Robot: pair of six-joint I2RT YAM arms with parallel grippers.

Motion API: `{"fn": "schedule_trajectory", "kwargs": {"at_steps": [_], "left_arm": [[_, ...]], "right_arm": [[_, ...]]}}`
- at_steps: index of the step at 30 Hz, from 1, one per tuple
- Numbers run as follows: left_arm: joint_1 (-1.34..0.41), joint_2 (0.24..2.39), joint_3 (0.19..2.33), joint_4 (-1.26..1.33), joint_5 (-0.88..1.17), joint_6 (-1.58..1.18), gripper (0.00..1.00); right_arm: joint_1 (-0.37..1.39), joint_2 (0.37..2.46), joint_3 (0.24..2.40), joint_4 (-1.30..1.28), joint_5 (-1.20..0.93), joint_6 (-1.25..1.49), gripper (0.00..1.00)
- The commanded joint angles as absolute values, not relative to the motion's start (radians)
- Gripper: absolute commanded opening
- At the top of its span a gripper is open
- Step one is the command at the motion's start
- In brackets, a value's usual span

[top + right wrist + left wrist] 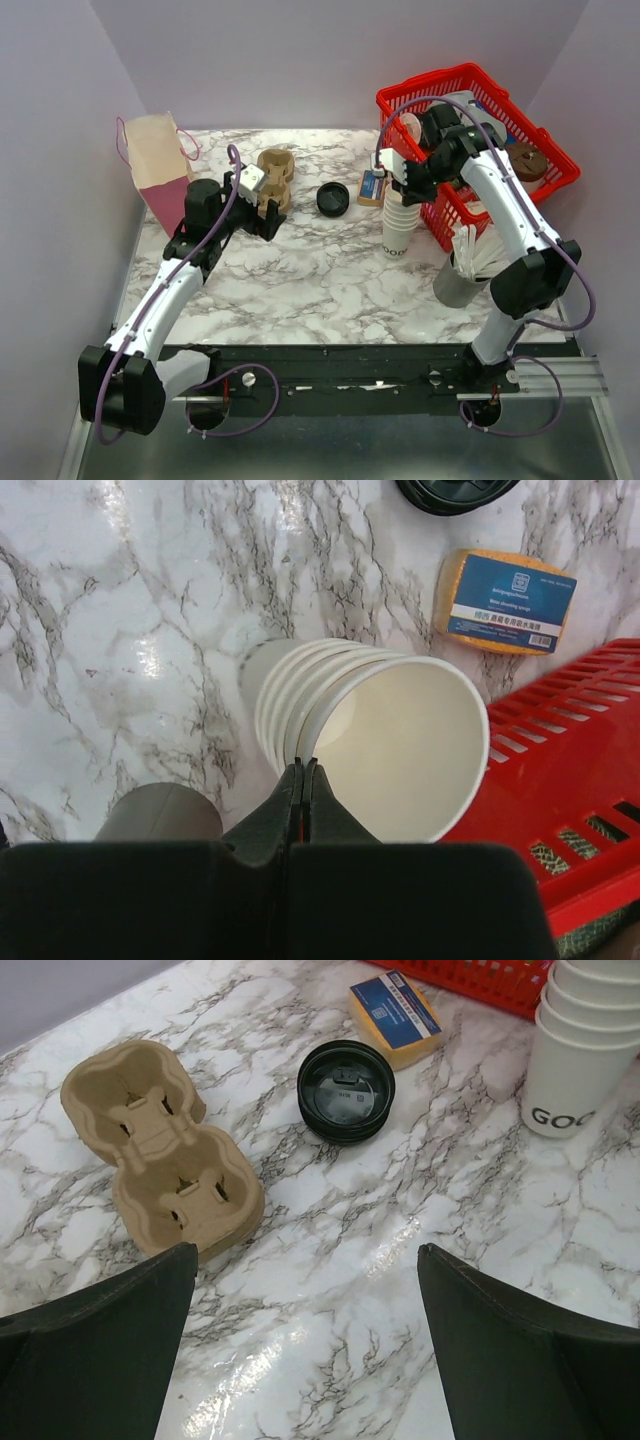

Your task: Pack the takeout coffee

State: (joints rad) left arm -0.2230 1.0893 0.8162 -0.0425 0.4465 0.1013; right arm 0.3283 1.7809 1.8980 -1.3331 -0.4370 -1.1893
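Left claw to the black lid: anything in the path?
Nothing visible. Only bare marble table lies between the open left claw and the black lid. The cardboard cup carrier sits off to the left, the cup stack to the right, and the yellow sponge beyond the lid.

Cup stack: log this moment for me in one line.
right fingers: shut on rim of top cup | left fingers: open, empty, above table | black lid: on table, uncapped
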Motion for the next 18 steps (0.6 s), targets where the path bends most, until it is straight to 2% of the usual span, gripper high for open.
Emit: {"fn": "schedule_trajectory", "kwargs": {"at_steps": [1, 11, 16, 18], "left_arm": [[-0.229, 1.111, 0.808, -0.005, 0.485, 0.097, 0.99], [-0.270, 1.212, 0.841, 0.156, 0.477, -0.185, 0.99], [-0.328, 1.345, 0.912, 0.290, 0.474, -0.325, 0.99], [-0.350, 1.396, 0.949, 0.322, 0.500, -0.383, 0.99]], "right_arm": [[0.339, 1.686, 1.887, -1.312, -0.443, -1.132, 0.01], [0.348, 1.513, 1.691, -0.930, -0.423, -0.960, 0.01], [0.379, 1.441, 1.472, -0.732, -0.302, -0.969, 0.01], [0.380, 1.425, 1.445, -0.664, -0.292, -0.965, 0.01]]}}
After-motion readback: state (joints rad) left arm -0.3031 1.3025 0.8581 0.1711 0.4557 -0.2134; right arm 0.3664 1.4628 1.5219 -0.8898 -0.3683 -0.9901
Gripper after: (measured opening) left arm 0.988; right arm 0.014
